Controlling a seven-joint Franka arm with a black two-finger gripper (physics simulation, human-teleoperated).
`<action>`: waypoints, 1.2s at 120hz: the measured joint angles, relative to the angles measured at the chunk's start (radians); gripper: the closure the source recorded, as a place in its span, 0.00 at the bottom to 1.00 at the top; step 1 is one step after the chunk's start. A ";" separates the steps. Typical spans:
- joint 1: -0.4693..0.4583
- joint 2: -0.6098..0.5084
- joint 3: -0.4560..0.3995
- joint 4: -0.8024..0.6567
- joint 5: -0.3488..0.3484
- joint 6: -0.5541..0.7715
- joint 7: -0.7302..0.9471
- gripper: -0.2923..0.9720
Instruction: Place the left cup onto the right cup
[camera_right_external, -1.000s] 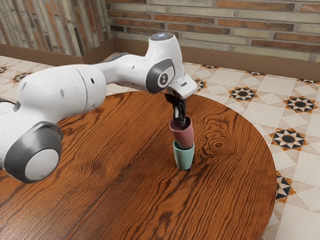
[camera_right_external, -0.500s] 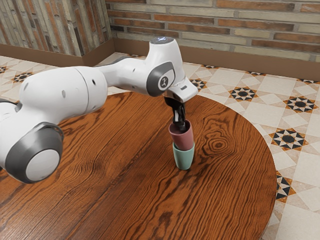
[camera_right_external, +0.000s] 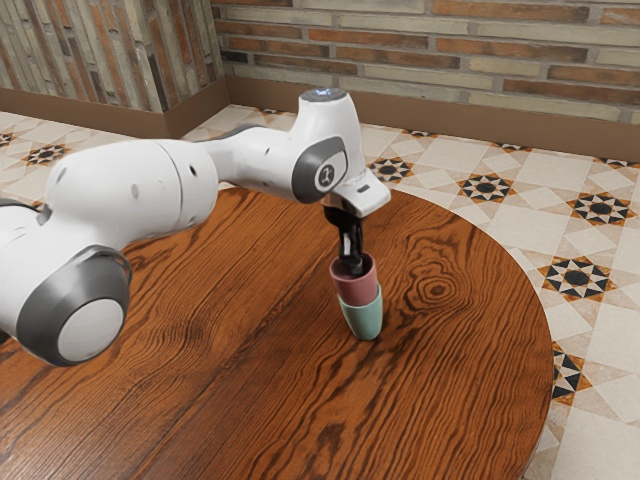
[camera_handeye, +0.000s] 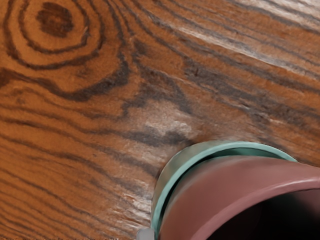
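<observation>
A dusty-red cup (camera_right_external: 354, 285) sits nested inside a teal cup (camera_right_external: 362, 317) on the round wooden table (camera_right_external: 250, 380). My black gripper (camera_right_external: 349, 262) reaches down onto the red cup's rim on the exterior view's left, shut on that rim with one finger inside the cup and one outside. In the wrist view the red cup (camera_handeye: 240, 200) looms right under my hand, with the teal cup's rim (camera_handeye: 220, 149) ringing it.
The table's curved edge (camera_right_external: 545, 330) runs along the exterior view's right, with patterned floor tiles (camera_right_external: 590, 250) beyond. A brick wall (camera_right_external: 430, 50) stands behind. Bare wood surrounds the stacked cups.
My gripper has lowered the red cup deeper into the teal cup, and the stack has shifted slightly toward the exterior view's left.
</observation>
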 joint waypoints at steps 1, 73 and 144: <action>0.000 0.000 0.000 0.000 0.000 0.000 0.000 0.74; -0.008 -0.037 0.001 0.002 0.016 -0.024 0.015 0.26; -0.012 -0.211 0.008 -0.077 0.128 -0.092 0.011 0.23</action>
